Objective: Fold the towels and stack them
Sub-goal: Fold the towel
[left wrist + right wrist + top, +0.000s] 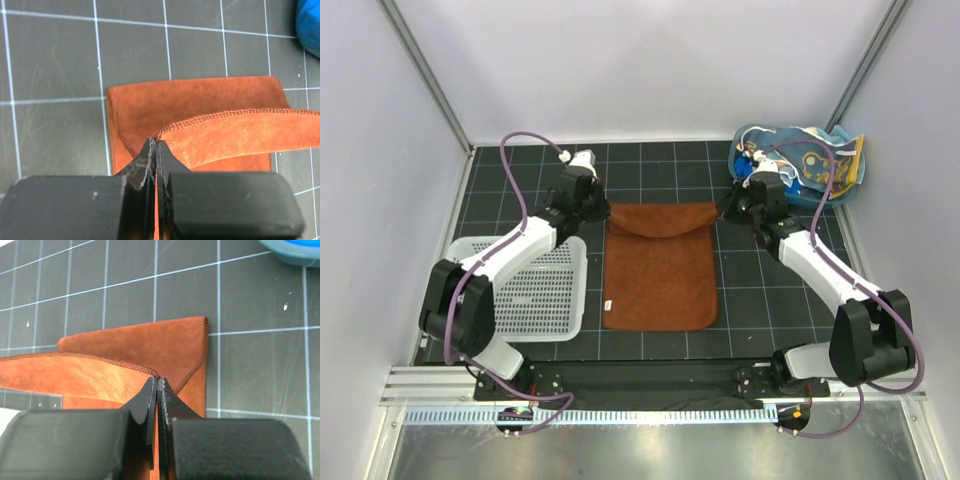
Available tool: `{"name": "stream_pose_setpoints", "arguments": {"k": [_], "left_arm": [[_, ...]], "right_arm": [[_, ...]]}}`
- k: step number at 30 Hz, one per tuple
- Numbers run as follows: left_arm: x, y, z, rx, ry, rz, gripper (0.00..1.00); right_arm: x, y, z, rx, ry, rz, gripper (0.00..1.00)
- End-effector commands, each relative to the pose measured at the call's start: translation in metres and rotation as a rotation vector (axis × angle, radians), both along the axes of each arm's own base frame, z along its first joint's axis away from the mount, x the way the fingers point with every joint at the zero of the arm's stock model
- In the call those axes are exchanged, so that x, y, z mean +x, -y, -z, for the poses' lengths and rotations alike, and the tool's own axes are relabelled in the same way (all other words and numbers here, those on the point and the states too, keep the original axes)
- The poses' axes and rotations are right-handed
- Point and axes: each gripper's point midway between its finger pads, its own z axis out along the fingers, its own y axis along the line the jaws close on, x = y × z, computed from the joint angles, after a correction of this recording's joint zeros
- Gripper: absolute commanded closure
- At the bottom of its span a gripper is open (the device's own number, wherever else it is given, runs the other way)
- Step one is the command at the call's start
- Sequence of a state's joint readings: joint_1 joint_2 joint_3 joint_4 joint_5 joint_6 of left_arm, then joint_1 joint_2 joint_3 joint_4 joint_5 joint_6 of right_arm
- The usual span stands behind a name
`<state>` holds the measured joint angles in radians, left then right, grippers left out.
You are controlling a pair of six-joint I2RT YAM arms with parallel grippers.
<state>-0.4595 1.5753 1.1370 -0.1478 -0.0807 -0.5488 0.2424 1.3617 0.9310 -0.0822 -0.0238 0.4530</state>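
Centre of frame: rust-brown towel (660,275) lying on dark gridded table (770,290). Far-left corner clenched in left end effector (604,211), far-right corner clenched in right end effector (721,209). Far hem lifted, sagging between them. Upper right: spotted light-blue towel (815,160), bunched. Lower left, beside rust-brown towel: white mesh basket (545,290).

Rust-brown towel (660,270), white-gridded black mat (770,290), white basket (545,290).

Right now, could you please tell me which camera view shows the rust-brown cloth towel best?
The top external view: it shows the whole rust-brown cloth towel, its far edge held up by the left gripper and right gripper. Each wrist view shows only one pinched corner and some cloth beneath.
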Motion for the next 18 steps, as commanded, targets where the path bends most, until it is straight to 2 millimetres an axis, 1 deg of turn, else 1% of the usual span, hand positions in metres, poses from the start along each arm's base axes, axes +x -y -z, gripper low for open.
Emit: {"name": "stream_pose_setpoints", "arguments": {"k": [1, 2, 3, 5, 9, 10, 14, 18], "left_arm": [[-0.007, -0.002, -0.030, -0.023, 0.070, -0.035, 1.00], [-0.011, -0.005, -0.027, -0.016, 0.061, -0.041, 1.00], [-0.014, -0.004, -0.029, -0.015, 0.063, -0.039, 1.00], [-0.018, -0.004, -0.028, -0.009, 0.059, -0.038, 1.00], [-0.027, -0.006, -0.030, 0.001, 0.059, -0.034, 1.00], [-0.029, -0.007, -0.031, 0.004, 0.062, -0.036, 1.00], [-0.034, -0.011, -0.038, 0.010, 0.073, -0.041, 1.00], [-0.038, -0.015, -0.044, 0.014, 0.082, -0.043, 1.00]], "right_arm": [[-0.007, -0.002, -0.029, 0.032, 0.085, 0.011, 0.99], [-0.009, 0.003, -0.034, 0.021, 0.103, 0.035, 0.99], [-0.013, 0.003, -0.031, 0.019, 0.097, 0.033, 0.99], [-0.017, 0.002, -0.032, 0.019, 0.094, 0.029, 0.99], [-0.026, 0.001, -0.037, 0.019, 0.100, 0.022, 0.99], [-0.029, 0.000, -0.040, 0.021, 0.109, 0.019, 0.99], [-0.035, -0.003, -0.043, 0.019, 0.112, 0.008, 0.99], [-0.041, -0.006, -0.040, 0.006, 0.101, -0.003, 0.99]]}}
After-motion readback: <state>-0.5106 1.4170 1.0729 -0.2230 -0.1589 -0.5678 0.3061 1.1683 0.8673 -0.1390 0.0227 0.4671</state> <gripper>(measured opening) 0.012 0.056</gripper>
